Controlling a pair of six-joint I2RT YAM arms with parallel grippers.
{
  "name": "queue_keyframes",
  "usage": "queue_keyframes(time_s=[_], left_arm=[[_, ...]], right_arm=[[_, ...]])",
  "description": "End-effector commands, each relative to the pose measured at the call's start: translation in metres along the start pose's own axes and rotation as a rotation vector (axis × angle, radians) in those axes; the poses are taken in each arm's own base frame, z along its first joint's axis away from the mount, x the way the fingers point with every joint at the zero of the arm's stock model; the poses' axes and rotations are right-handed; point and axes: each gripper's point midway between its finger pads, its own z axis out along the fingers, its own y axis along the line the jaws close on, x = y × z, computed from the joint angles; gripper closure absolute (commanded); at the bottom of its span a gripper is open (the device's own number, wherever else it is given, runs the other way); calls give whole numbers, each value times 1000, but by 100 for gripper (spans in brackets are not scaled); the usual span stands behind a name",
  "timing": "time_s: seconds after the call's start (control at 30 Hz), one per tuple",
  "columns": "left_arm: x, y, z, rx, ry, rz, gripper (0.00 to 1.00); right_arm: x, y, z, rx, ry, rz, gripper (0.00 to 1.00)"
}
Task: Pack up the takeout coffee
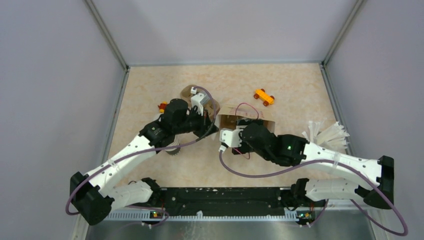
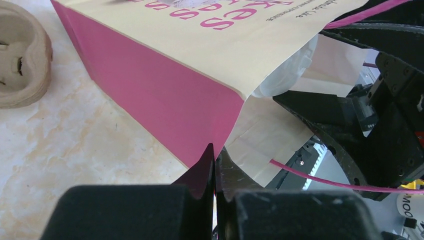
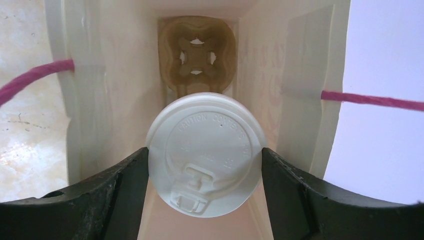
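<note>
The takeout coffee (image 3: 206, 135), a white cup seen from above by its round lid, hangs inside an open paper bag (image 3: 125, 75). My right gripper (image 3: 205, 156) is shut on it, one black finger pressing each side of the lid. A brown pulp cup carrier (image 3: 197, 55) lies at the bag's bottom below the cup. My left gripper (image 2: 215, 152) is shut on the bag's rim, where the pink side panel (image 2: 160, 95) meets its fingertips. From above, both grippers meet at the bag (image 1: 246, 119) in the middle of the table.
A stack of brown pulp carriers (image 2: 20, 55) sits just left of the bag. An orange toy car (image 1: 263, 96) lies behind the bag to the right. A cup bristling with white sticks (image 1: 327, 132) stands at the right, by my right arm. Pink string handles (image 3: 370, 100) hang off the bag.
</note>
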Motion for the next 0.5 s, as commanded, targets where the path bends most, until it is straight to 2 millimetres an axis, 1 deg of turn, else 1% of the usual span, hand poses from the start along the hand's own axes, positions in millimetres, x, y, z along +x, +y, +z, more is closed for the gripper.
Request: queue_keyframes(time_s=[0.0, 0.13, 0.23, 0.33, 0.47], left_arm=[[-13, -17, -5, 84, -57, 50, 100], [-9, -18, -5, 105, -55, 61, 100], [-7, -20, -6, 120, -54, 66, 100], [-7, -22, -7, 128, -55, 72, 100], [-5, -24, -8, 142, -57, 79, 100]], right_arm=[[-20, -24, -4, 62, -62, 7, 48], [-29, -24, 1, 47, -77, -21, 49], [-29, -27, 6, 51, -81, -33, 49], [-22, -31, 10, 65, -74, -24, 49], [-13, -25, 14, 41, -75, -61, 49]])
